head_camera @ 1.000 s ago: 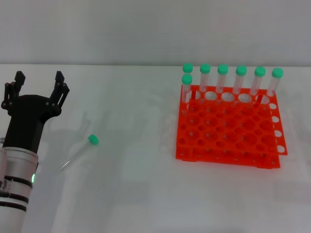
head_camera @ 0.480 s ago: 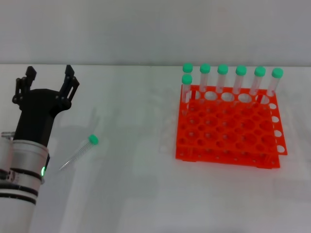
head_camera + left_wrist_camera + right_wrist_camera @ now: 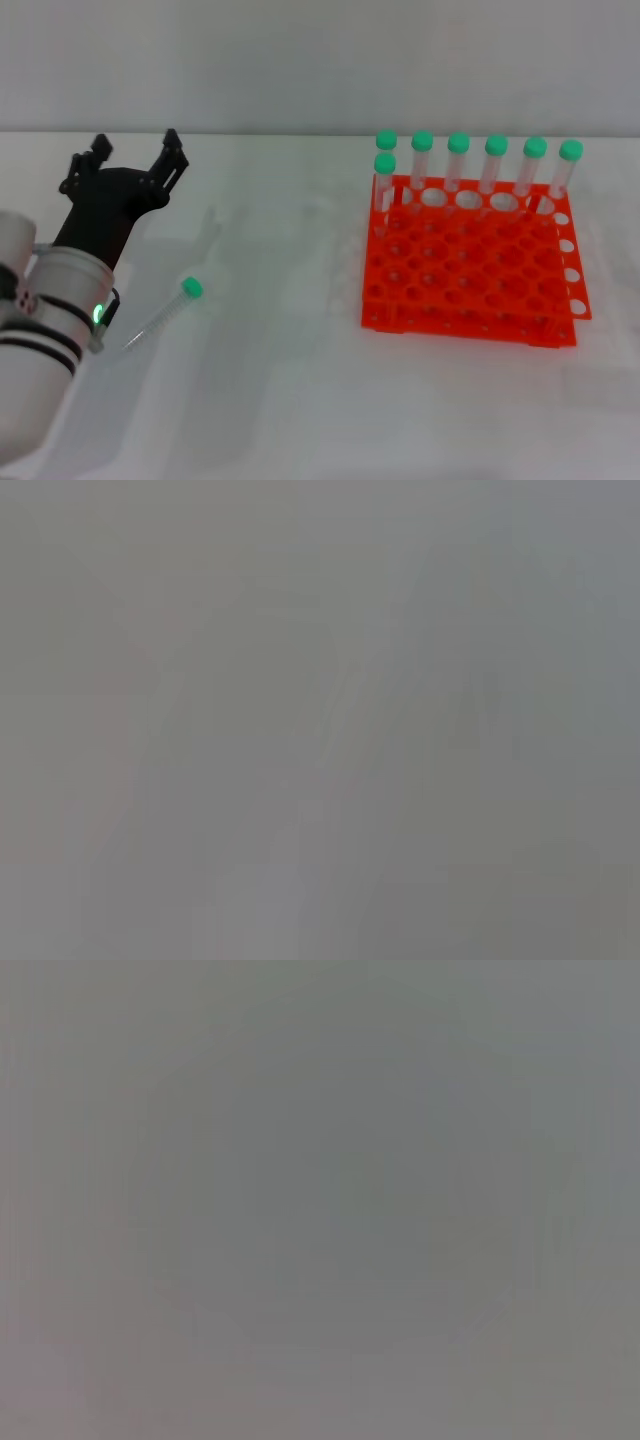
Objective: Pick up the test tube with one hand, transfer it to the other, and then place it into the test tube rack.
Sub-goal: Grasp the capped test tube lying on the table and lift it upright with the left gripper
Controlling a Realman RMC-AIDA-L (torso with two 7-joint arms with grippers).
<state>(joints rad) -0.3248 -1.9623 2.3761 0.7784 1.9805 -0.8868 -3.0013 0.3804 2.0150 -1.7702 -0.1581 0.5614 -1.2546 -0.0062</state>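
Observation:
A clear test tube (image 3: pixel 165 312) with a green cap lies flat on the white table, cap towards the far right. My left gripper (image 3: pixel 133 158), black and clawed on a white-and-silver arm, is open and empty, above the table beyond and left of the tube. The orange test tube rack (image 3: pixel 470 270) stands at the right with several green-capped tubes (image 3: pixel 458 165) upright in its back row. The right gripper is out of view. Both wrist views show only plain grey.
The white table (image 3: pixel 280 400) runs to a grey wall at the back. Open table surface lies between the loose tube and the rack.
My left arm has moved right and farther from me, its open gripper now beyond the loose tube. The tube and the rack have not moved.

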